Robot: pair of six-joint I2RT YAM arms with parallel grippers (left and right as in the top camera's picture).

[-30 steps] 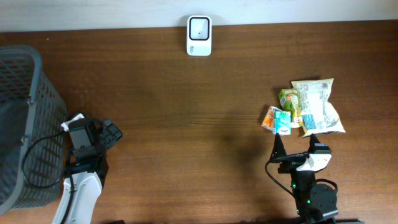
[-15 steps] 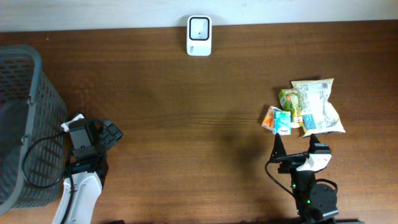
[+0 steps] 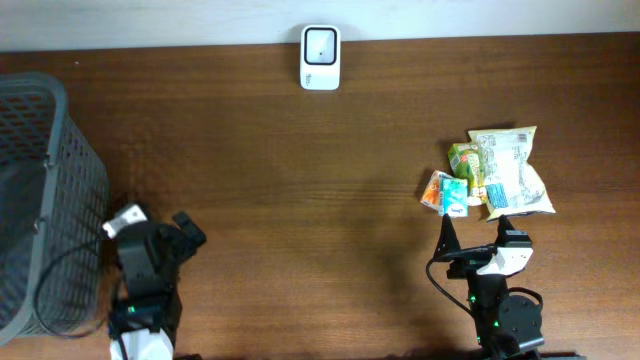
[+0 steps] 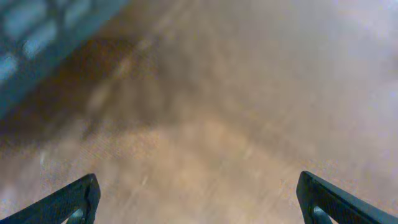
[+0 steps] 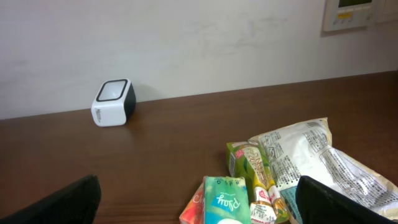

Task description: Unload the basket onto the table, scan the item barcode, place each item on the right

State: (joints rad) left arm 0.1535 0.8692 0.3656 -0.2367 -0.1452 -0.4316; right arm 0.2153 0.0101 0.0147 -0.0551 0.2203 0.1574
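So, basket [image 3: 40, 200] cropped at left, left wrist view pure blur; the left end effector [image 4: 196, 190] gapes empty. Over right, the snack pile [image 3: 490, 175], teal and green cartons [image 5: 227, 200] plus white bag [image 5: 311, 155], sits just ahead of the right end effector [image 5: 199, 190], also wide open and empty.

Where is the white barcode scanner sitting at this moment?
In the overhead view the white scanner stands at the far edge of the table, about midway across, well apart from the snack pile on the right.
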